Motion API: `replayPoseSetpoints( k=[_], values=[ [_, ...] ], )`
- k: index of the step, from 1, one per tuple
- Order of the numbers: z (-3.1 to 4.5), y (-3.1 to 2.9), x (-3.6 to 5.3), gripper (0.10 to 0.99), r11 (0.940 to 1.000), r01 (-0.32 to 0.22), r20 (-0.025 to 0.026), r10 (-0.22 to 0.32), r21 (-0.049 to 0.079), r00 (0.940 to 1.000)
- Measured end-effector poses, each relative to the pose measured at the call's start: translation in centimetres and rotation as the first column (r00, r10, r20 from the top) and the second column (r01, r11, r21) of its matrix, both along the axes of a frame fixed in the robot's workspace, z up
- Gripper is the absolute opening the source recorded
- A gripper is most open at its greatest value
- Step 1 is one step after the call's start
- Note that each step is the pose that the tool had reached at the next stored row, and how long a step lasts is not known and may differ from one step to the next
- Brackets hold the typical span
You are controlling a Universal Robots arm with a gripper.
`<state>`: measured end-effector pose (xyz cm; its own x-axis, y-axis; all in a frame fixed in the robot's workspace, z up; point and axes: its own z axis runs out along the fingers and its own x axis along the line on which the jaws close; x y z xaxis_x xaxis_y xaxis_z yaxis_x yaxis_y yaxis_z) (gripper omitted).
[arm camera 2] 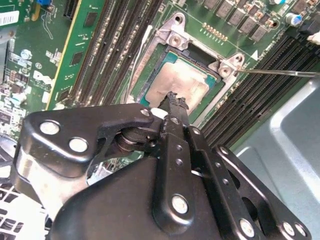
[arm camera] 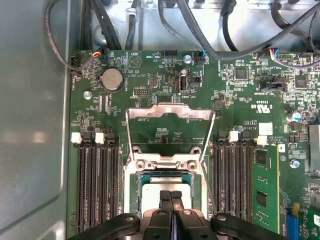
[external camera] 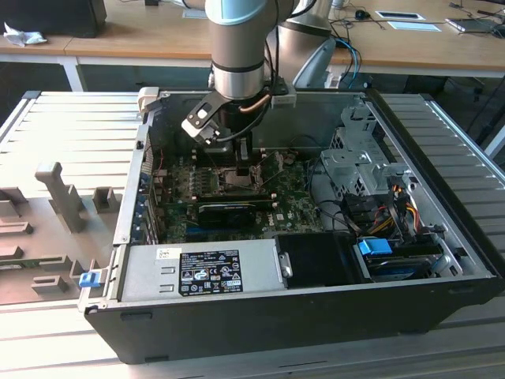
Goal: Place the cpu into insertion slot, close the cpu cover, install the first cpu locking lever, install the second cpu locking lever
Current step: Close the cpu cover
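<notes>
The cpu (arm camera 2: 182, 82) lies flat in the insertion slot (arm camera 2: 176, 39), its silvery face up; it is also visible in the first wrist view (arm camera: 159, 184). The cpu cover (arm camera: 170, 111) stands hinged open behind the slot, with green board showing through its window. My gripper (arm camera: 170, 195) hangs just over the cpu's near edge with its two fingertips (arm camera 2: 175, 98) pressed together and nothing between them. In the exterior view the gripper (external camera: 239, 160) sits low inside the case over the slot (external camera: 237, 178). A thin locking lever (arm camera 2: 280, 73) sticks out sideways from one slot corner.
Rows of black memory slots (arm camera: 97, 185) flank the slot on both sides. A long black card (external camera: 227, 210) lies across the board nearer the camera. Cables (arm camera: 200, 25) run along the case wall beyond the cover. A drive cage (external camera: 359, 170) and a power supply (external camera: 201, 270) crowd the case.
</notes>
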<state>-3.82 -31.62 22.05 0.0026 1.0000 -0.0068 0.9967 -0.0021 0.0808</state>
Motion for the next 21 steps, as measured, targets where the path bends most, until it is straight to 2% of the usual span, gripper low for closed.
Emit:
replayPoseSetpoints(
  k=[2,4,5,6,8,9,13,18,19,21],
  values=[
    [0.06,-0.01,0.04,0.106,1.0,0.0,-0.0001,0.0,0.0,1.0],
    [0.66,0.0,0.05,0.106,1.0,0.0,0.0001,0.0,0.001,1.0],
    [1.26,0.0,0.05,0.106,1.0,0.0,0.0,0.0,0.001,1.0],
    [3.08,0.06,0.05,0.106,1.0,0.0,0.0003,0.0,0.001,1.0],
    [4.85,0.09,0.05,0.106,1.0,0.0,0.0006,0.0,0.001,1.0],
    [5.15,0.09,0.2,0.106,1.0,0.0,0.0008,0.0,0.001,1.0],
    [5.16,0.09,2.21,0.106,1.0,0.0,0.0003,0.0,0.001,1.0],
    [5.11,0.1,3.75,0.106,1.0,0.0,0.0002,0.0,0.001,1.0],
    [4.98,0.09,4.76,0.106,1.0,0.0,-0.0019,0.0,0.001,1.0],
    [4.81,0.09,5.58,0.106,1.0,0.0,-0.0038,0.0,0.001,1.0]
  ],
)
